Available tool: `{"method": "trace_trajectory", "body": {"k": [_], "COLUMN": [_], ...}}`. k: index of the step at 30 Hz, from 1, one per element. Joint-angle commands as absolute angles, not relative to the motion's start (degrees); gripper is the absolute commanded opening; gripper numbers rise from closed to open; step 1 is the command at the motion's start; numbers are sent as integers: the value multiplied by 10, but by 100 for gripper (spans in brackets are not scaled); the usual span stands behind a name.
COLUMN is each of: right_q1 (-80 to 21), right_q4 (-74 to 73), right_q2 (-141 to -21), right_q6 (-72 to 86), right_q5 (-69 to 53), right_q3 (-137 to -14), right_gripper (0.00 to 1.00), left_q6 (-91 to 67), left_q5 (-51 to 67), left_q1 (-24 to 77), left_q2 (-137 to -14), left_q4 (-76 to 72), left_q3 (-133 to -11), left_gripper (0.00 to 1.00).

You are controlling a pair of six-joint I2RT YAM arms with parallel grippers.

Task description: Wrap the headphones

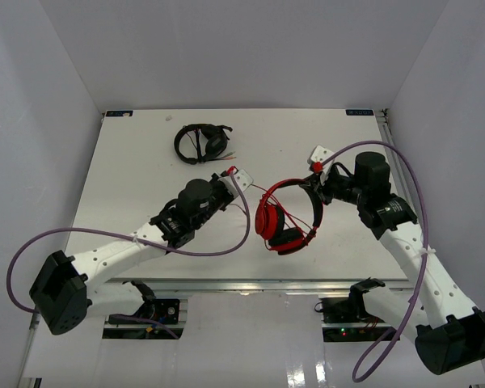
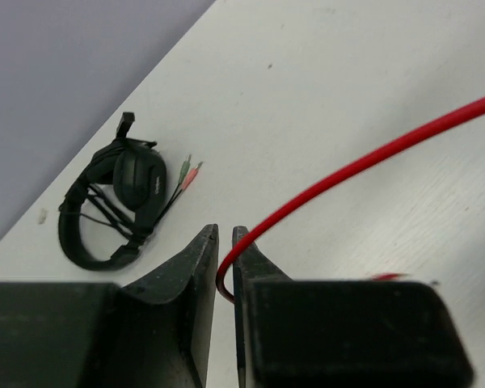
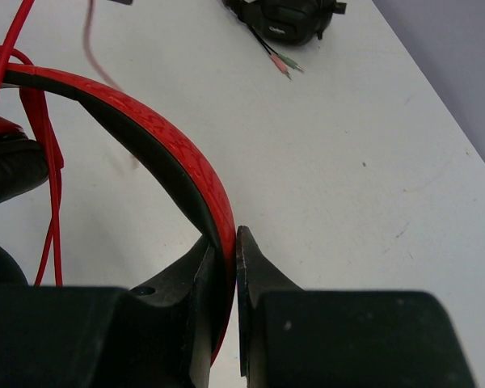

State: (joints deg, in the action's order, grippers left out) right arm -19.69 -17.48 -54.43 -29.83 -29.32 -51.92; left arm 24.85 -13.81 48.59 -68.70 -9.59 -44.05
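Two pairs on show: black headphones (image 1: 202,144) far back on the left, red headphones (image 1: 284,218) near the middle. Two arms too. Flat white table (image 1: 129,178) below, plain white walls (image 1: 32,121) all round. Left gripper (image 2: 225,234) just left of the red pair, part open around its thin red cable (image 2: 364,162). Right gripper (image 3: 226,234) on the right side, squeezed shut on the red headband (image 3: 170,153).

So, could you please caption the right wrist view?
Right gripper clamps the red over-ear headphones' headband beside their thin red cable.
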Motion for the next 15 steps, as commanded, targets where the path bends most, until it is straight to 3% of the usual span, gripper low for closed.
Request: {"method": "trace_trajectory", "body": {"k": [1,8,15], "right_q1": [-177,-149,-125], "right_q4": [-169,-152,-110], "right_q2": [-537,-581,-594], "right_q6": [-221,-110,-35], "right_q5": [-412,-495,-537], "right_q3": [-575,-653,-667], "right_gripper": [8,8,8], "left_q6": [158,79,29], "left_q5": [47,137,170], "left_q1": [466,461,460], "left_q2": [-636,-654,-713], "left_q4": [-213,-331,-412], "left_q3": [-388,-333,-320], "left_gripper": [26,26,15]}}
